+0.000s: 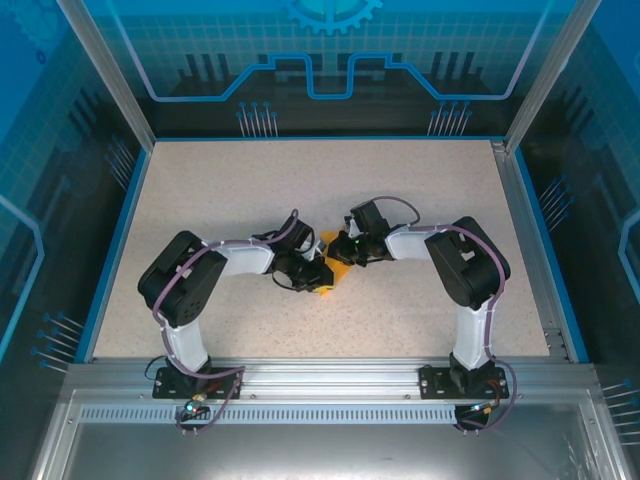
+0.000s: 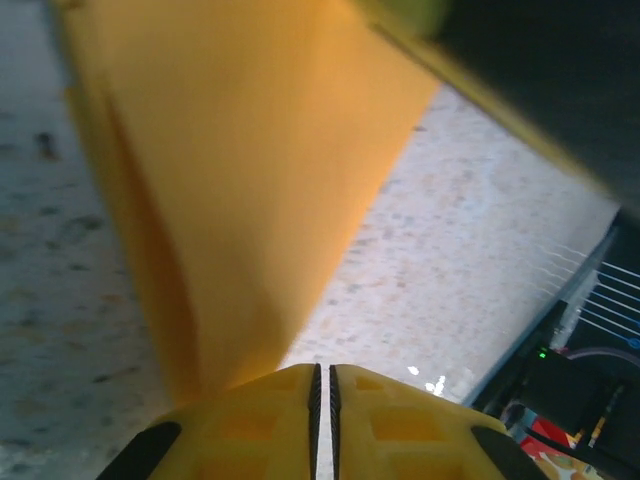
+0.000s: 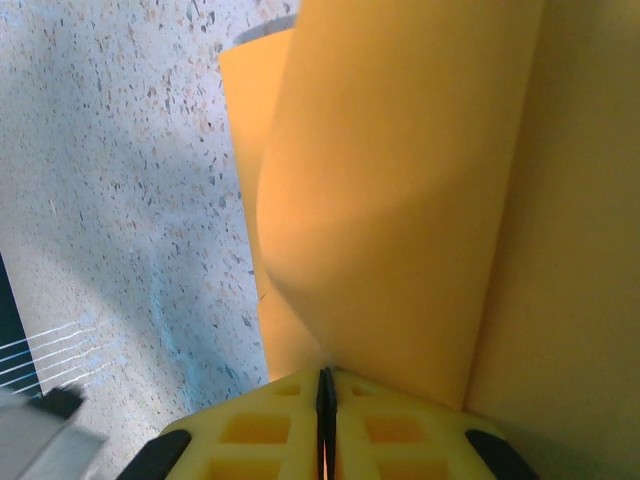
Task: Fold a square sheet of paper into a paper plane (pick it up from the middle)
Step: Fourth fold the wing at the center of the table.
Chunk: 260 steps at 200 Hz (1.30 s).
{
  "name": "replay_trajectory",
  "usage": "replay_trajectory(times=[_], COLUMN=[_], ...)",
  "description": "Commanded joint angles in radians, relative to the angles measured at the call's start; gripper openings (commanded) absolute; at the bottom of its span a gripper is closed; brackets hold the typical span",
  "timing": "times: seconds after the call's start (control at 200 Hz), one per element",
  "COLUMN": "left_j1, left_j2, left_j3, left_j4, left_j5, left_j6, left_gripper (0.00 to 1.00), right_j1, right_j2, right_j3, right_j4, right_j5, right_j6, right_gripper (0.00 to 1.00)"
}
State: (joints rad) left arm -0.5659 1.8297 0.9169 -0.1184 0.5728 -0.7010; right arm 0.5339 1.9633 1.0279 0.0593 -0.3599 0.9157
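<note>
One left gripper (image 1: 320, 279), just left of the table's (image 1: 250, 190) middle, moves just over the single square sheet of paper (image 1: 338, 275). The sheet sits partly folded at mid-table, long axis roughly far-to-near, its pointing end unclear. One right gripper (image 1: 342, 262), just right of the middle, pinches it.

Your speckled beige desk (image 1: 250, 190) has the folded orange-yellow paper (image 1: 337, 274) near its middle, well apart from every edge.

Orange-yellow sheet (image 1: 337, 272), partly folded, curled.
</note>
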Motion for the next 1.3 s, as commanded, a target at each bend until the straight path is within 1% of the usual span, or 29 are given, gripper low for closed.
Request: replay_trajectory(times=[0.0,0.285,0.43,0.51,0.615,0.71,0.8,0.9,1.08,1.295], left_j1=[0.003,0.002,0.003,0.002,0.011,0.042,0.069,0.074,0.071,0.062], left_j2=[0.013,-0.034,-0.049,-0.111,-0.215,-0.246,-0.229,-0.171,-0.061,0.002], left_j3=[-0.031,-0.172,-0.215,-0.230,-0.217,-0.181,-0.150,-0.091,-0.018,-0.006], left_j4=[-0.062,-0.013,0.090,0.143,0.139,0.104,0.109,0.123,0.176,0.161], left_j5=[-0.045,-0.039,0.055,0.102,0.097,0.070,0.040,0.036,0.087,0.089], left_j6=[0.014,-0.013,-0.037,-0.045,-0.043,-0.045,-0.064,-0.072,-0.096,-0.091], left_gripper=[0.13,0.11,0.11,0.11,0.13,0.14,0.16,0.17,0.20,0.21], right_j1=[0.012,0.011,0.010,0.010,0.011,0.012,0.011,0.012,0.012,0.014], right_j2=[0.117,0.117,0.121,0.121,0.120,0.120,0.120,0.120,0.120,0.120], right_j3=[-0.048,-0.048,-0.040,-0.041,-0.041,-0.040,-0.039,-0.041,-0.037,-0.039], right_j4=[-0.133,-0.141,-0.149,-0.150,-0.148,-0.144,-0.142,-0.141,-0.142,-0.138], right_j5=[0.099,0.102,0.099,0.102,0.101,0.101,0.099,0.099,0.097,0.097], right_j6=[-0.019,-0.024,-0.028,-0.029,-0.025,-0.023,-0.022,-0.020,-0.020,-0.015], right_gripper=[0.11,0.11,0.12,0.11,0.11,0.11,0.11,0.12,0.12,0.12])
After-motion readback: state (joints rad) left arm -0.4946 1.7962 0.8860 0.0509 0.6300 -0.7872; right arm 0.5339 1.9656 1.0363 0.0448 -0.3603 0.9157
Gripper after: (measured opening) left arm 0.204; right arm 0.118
